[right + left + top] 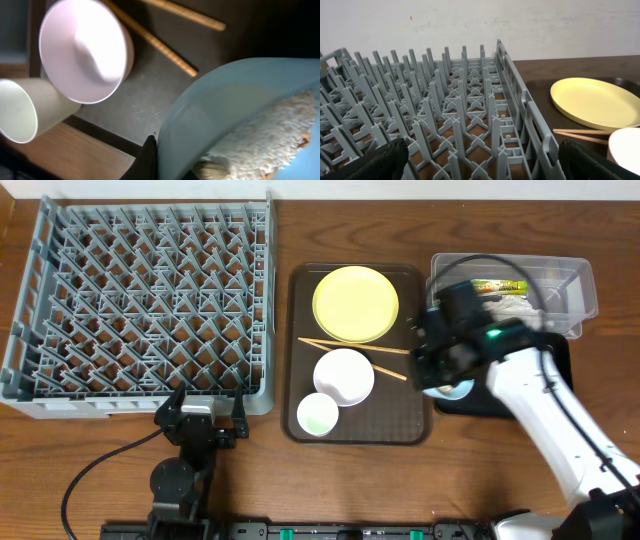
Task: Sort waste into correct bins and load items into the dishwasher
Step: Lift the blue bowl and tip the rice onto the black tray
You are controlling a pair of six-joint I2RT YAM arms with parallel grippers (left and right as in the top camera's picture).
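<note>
My right gripper is shut on the rim of the light-blue-rimmed bowl, held tilted at the left end of the black tray. In the right wrist view the bowl holds whitish rice-like scraps, with my finger on its rim. The clear tub holds the green-and-yellow wrapper and the white tissue. The yellow plate, chopsticks, white bowl and small cup lie on the brown tray. My left gripper is open and empty at the front edge of the grey rack.
The left wrist view shows the rack's pegs, the plate and chopsticks to the right. The right wrist view shows the white bowl and cup to the left of the held bowl. A black cable runs along the front left.
</note>
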